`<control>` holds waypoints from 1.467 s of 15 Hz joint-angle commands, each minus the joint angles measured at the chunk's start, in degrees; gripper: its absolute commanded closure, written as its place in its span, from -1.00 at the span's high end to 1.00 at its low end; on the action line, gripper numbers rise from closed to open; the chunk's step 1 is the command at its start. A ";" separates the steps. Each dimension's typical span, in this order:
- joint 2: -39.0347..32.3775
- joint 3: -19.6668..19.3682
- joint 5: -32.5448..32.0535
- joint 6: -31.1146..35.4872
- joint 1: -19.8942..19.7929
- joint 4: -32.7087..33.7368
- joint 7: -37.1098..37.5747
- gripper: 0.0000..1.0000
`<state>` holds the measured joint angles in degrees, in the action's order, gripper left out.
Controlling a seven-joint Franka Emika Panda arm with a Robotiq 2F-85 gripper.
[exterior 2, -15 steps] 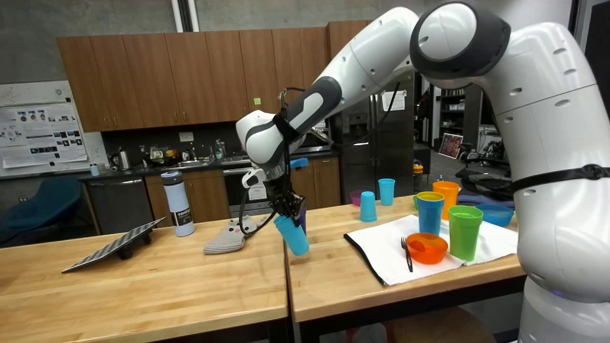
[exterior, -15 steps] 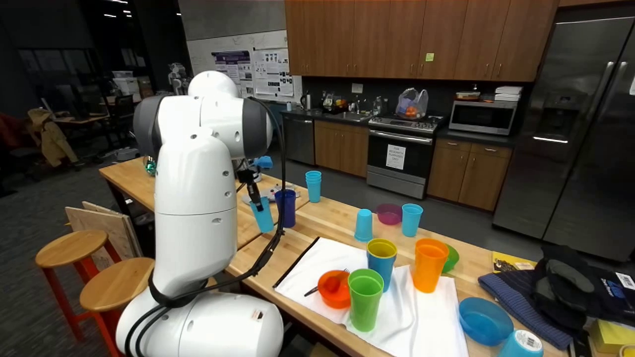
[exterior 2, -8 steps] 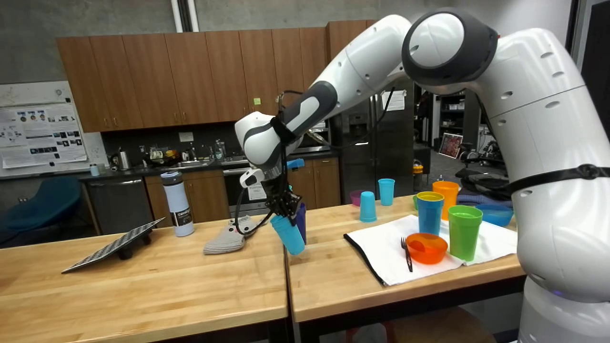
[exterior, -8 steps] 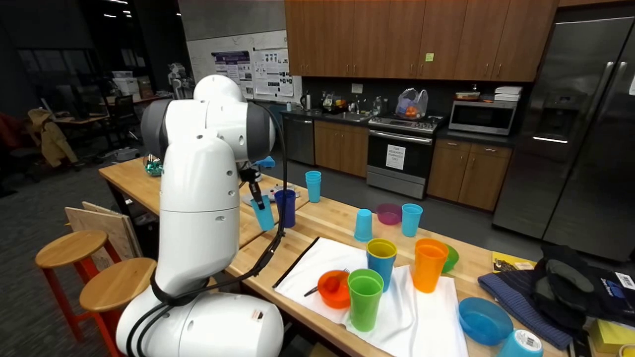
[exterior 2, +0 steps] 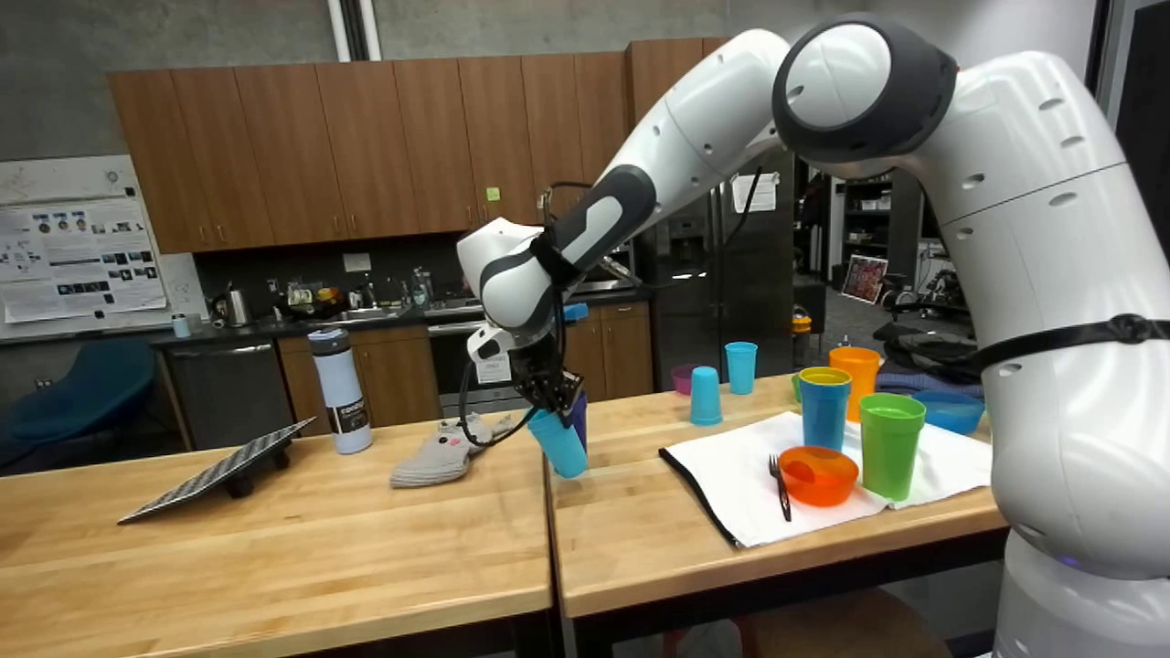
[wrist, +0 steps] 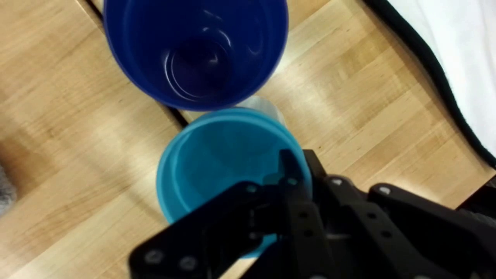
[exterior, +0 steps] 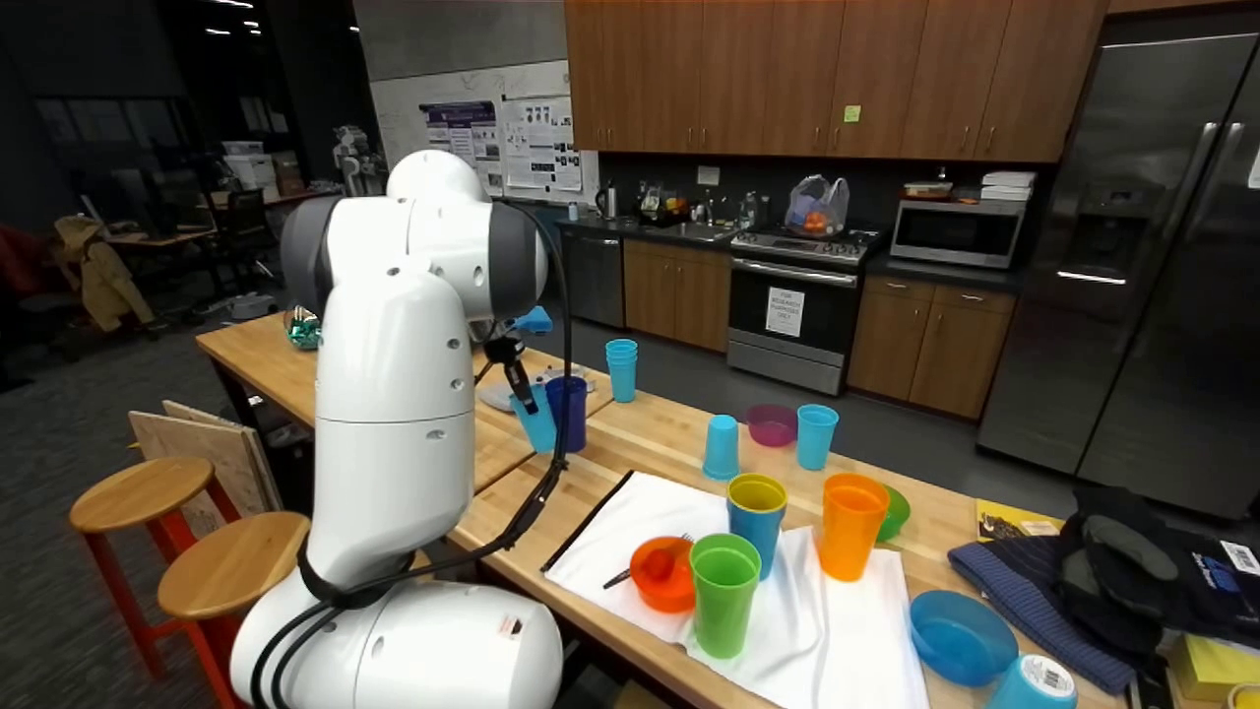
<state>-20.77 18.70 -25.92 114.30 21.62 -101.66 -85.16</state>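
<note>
My gripper [wrist: 301,164] is shut on the rim of a light blue cup [wrist: 221,151], one finger inside the cup and one outside. In both exterior views the held cup [exterior: 536,430] [exterior 2: 561,448] is tilted, mouth up toward the gripper [exterior: 532,404] [exterior 2: 558,407]. Whether its base touches the table is not clear. An upright dark blue cup [wrist: 197,58], open and empty inside, stands right beside it; their rims lie close together in the wrist view. The dark blue cup also shows in both exterior views [exterior: 569,418] [exterior 2: 581,425], partly behind the held cup or the cable.
A stack of light blue cups [exterior: 622,372] stands near the far edge. A white cloth [exterior 2: 731,466] bears an orange bowl [exterior 2: 818,477], a fork [exterior 2: 781,489], a green cup [exterior 2: 891,448] and other cups. A grey mitt [exterior 2: 439,457] and a bottle [exterior 2: 343,393] are on the adjoining table.
The gripper, still shut on the light blue cup, has moved a little toward the dark blue cup, rightward in both exterior views over the last half second. The cup's base appears slightly higher.
</note>
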 commanded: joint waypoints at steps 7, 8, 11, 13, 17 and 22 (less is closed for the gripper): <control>4.13 0.04 1.25 5.86 -1.83 -5.90 1.64 -0.96; 4.93 0.15 2.34 7.07 -2.65 -6.83 0.53 -0.96; 6.96 0.08 5.37 9.68 -4.03 -9.73 0.47 -0.96; 8.39 -0.02 6.56 11.35 -4.72 -11.93 0.17 -0.96; 10.52 -0.24 7.62 13.39 -5.65 -15.16 -0.01 -0.96; 12.31 -0.61 8.23 15.05 -6.55 -17.46 -0.82 -0.96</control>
<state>-11.62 18.43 -18.80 127.48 15.74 -116.18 -84.83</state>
